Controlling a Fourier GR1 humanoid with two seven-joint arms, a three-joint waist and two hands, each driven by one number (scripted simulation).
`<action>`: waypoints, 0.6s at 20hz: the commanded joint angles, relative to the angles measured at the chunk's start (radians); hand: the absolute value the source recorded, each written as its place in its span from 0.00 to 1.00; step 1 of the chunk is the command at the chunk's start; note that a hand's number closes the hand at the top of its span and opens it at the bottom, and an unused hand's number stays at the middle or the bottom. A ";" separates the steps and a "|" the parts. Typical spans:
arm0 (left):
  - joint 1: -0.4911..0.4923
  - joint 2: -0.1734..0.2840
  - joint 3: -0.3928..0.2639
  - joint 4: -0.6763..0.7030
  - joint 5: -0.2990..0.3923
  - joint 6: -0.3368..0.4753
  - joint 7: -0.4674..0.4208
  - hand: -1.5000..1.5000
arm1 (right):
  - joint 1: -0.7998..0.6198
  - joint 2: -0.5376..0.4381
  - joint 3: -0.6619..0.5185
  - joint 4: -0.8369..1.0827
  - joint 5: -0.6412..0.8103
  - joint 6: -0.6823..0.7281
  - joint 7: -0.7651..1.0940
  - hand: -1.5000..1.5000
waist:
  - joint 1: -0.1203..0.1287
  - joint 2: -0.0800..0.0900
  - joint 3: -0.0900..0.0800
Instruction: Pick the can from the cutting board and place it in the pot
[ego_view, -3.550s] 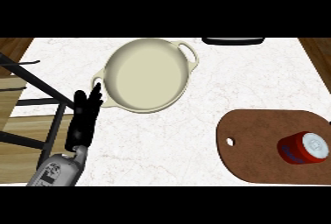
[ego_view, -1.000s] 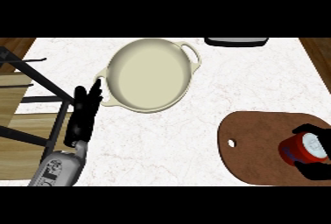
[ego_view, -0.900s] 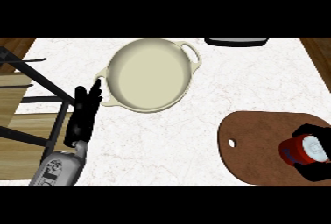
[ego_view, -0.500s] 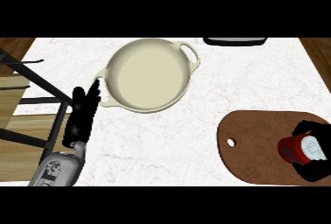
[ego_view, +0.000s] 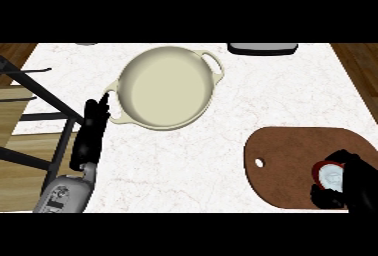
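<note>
Cream enamel marks the pot (ego_view: 166, 87), which I see sitting on the white marble counter (ego_view: 221, 135) toward the far middle, a handle at its upper right and another at its lower left. My left hand (ego_view: 92, 132) rests at the counter's left edge, fingers straight and pointing up, their tips just beside the pot's near handle; the grey forearm (ego_view: 66, 192) comes in below it. Brown wood, the board (ego_view: 284, 167) lies at the near right of the counter, rounded, with a small hole near its left side. On its right part I see the can (ego_view: 330, 175), red-sided with a pale top. My right hand (ego_view: 354, 182) is curled round it from the right, black fingers wrapping its near side and partly hiding it. I cannot tell whether the can is lifted or touches the board. At the counter's far edge a dark object (ego_view: 262, 48) shows, mostly cut off.
</note>
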 joint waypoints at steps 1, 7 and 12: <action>0.042 0.132 0.063 0.032 -0.030 -0.029 0.005 0.50 | 0.015 0.086 0.072 -0.070 0.162 -0.002 0.248 1.00 | 0.014 0.007 0.003; 0.051 0.106 0.044 0.031 -0.045 -0.031 0.009 0.50 | -0.090 0.179 0.096 -0.229 0.458 0.012 0.315 1.00 | 0.033 -0.005 0.001; 0.029 0.099 0.048 0.059 -0.056 -0.034 0.010 0.50 | -0.207 0.275 0.158 -0.346 0.709 0.045 0.296 1.00 | 0.041 -0.003 0.002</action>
